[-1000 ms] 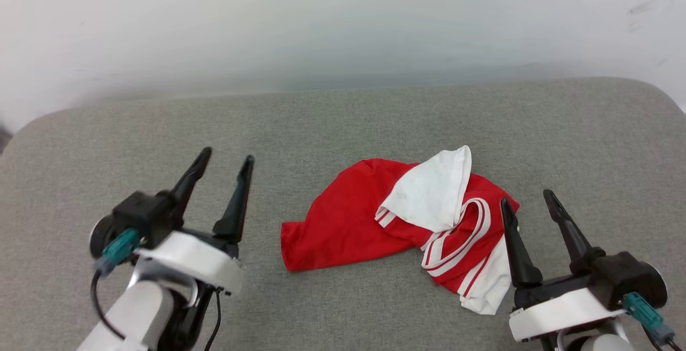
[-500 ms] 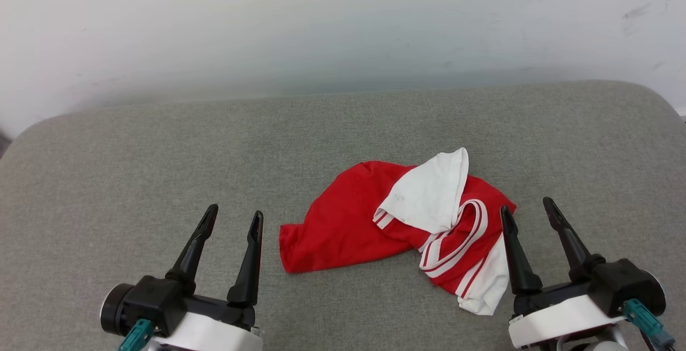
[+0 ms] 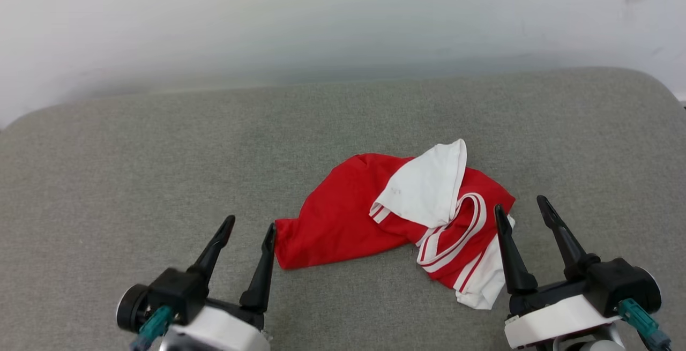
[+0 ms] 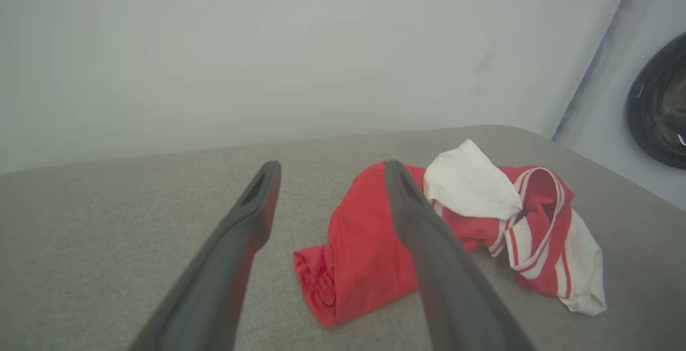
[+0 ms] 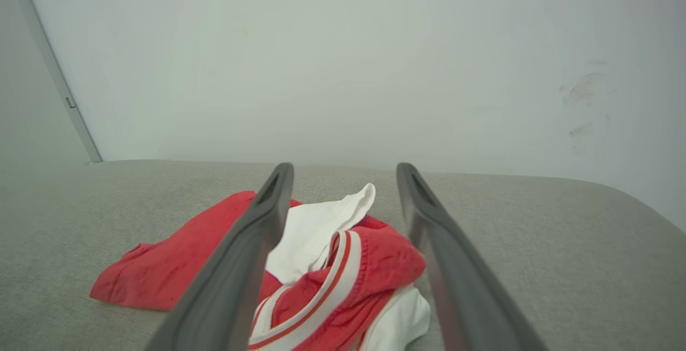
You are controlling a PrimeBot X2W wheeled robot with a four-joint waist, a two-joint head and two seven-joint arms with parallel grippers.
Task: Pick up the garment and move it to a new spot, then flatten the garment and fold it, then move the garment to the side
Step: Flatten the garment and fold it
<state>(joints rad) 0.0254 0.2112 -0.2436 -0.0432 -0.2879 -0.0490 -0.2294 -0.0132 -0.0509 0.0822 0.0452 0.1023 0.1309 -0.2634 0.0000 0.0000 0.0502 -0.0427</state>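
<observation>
Tools were inspected first, at the near edge of the head view. Left tool [image 3: 251, 222] was found released, its two dark fingers spread and nothing held between them; its right fingertip was seen just beside the near left corner of the garment [image 3: 343, 217], and contact could not be confirmed. Right tool [image 3: 519, 203] was likewise found released and empty, its left finger overlapping the garment's right edge in that view; whether cloth was touched could not be told.

Garment was found lying crumpled on the grey fabric-covered worktop [image 3: 134, 169], right of centre and between the two tools. Red body was spread toward the left, with a rolled hem recorded at the near left corner in the left wrist view. One white sleeve was folded over the top of the red cloth, its striped trim turned to the left. A red-and-white striped collar was seen looped at the right, and a second white part was noted at the near right end, resting on the worktop.

Beyond the garment, the worktop was observed to run on to a rounded far edge. A pale wall [image 3: 321, 19] was recorded behind it, with faint scuff marks at the upper right.
</observation>
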